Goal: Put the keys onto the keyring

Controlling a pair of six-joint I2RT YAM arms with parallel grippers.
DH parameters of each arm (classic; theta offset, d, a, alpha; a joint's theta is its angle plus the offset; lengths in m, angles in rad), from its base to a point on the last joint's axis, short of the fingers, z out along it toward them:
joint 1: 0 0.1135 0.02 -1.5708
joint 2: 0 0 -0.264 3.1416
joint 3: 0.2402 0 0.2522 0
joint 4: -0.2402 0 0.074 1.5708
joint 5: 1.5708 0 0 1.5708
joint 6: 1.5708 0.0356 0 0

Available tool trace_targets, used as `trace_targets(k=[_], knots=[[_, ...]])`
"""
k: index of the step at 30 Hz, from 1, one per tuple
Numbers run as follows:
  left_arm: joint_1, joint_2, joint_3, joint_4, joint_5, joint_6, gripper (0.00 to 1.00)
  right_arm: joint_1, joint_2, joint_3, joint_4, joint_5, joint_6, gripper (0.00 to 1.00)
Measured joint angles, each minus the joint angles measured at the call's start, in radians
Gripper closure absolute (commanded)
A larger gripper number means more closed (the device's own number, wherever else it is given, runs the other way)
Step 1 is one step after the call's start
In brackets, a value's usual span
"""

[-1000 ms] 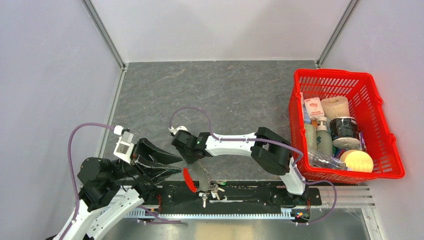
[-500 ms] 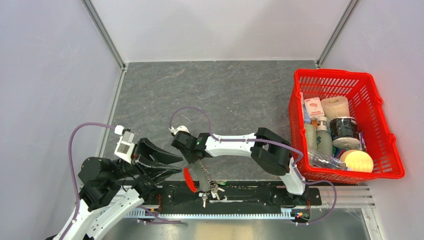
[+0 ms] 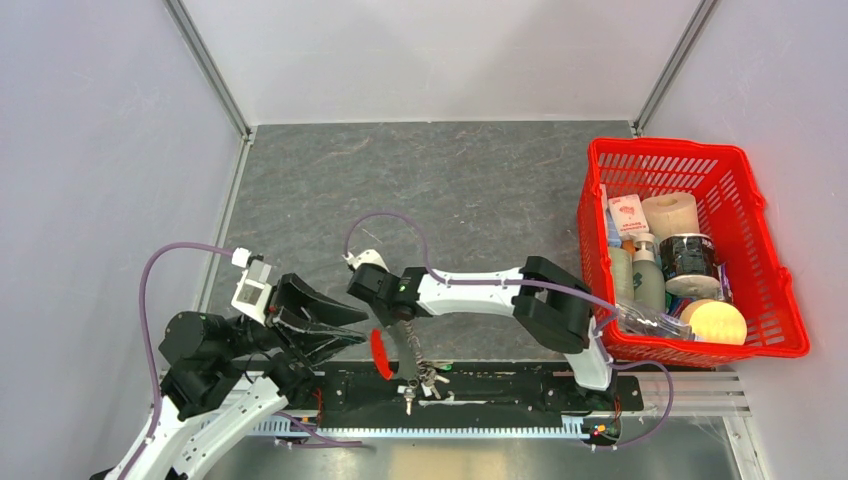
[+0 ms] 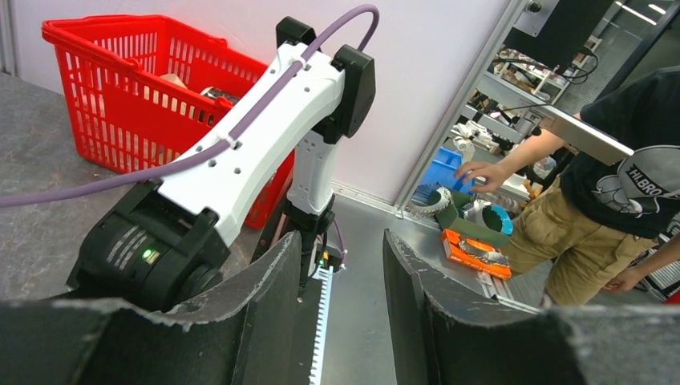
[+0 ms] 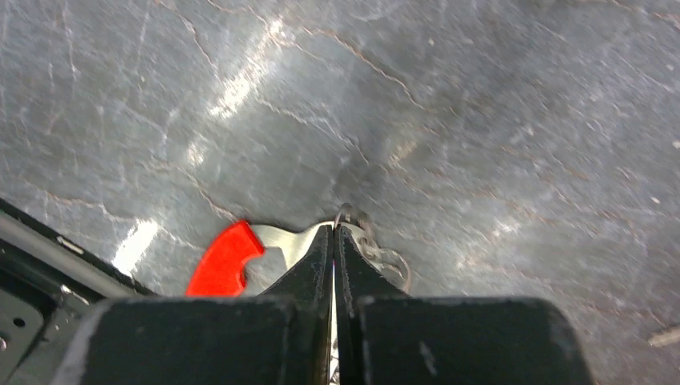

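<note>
1. Near the front edge of the desk [image 3: 450,190], the right hand [image 5: 333,233] has just clenched: half spread a second ago, its fingers now meet, and the thin metal of the keyring [image 5: 293,237] looks pinched at their tips
2. Its arm has only edged a little to the right meanwhile; the red fob [image 5: 220,261] sits just left of the fingers, and whether it rests on the desk or hangs clear I cannot tell
3. From that hand the chain runs toward the arm bases and ends in a cluster of keys [image 3: 425,378] over the black base plate [image 3: 520,390]; which keys are already threaded is too small to judge
4. The left hand [image 4: 341,241] waits just beside, released, about half spread, nothing between its fingers, unchanged
5. My reading: the ring is now secured for threading, which is not yet done
6. Dark stone-patterned surface with glare, plain grey walls; a stocked red basket [image 3: 760,300] stands well apart at the right, and a person [image 4: 617,200] stands beyond the rig
</note>
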Motion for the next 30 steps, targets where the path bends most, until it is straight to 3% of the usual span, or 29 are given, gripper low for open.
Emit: trace_targets(k=[5,18,30], knots=[[0.000,0.004,0.000,0.009,0.000,0.000,0.51,0.002,-0.131,-0.109,0.021,-0.013,-0.007,1.00],[0.000,0.003,0.009,0.109,0.001,-0.063,0.50,-0.004,-0.782,-0.354,0.137,-0.280,-0.087,1.00],[0.000,0.003,0.031,0.260,0.001,-0.150,0.50,-0.010,-0.953,-0.320,0.152,-0.507,-0.154,1.00]])
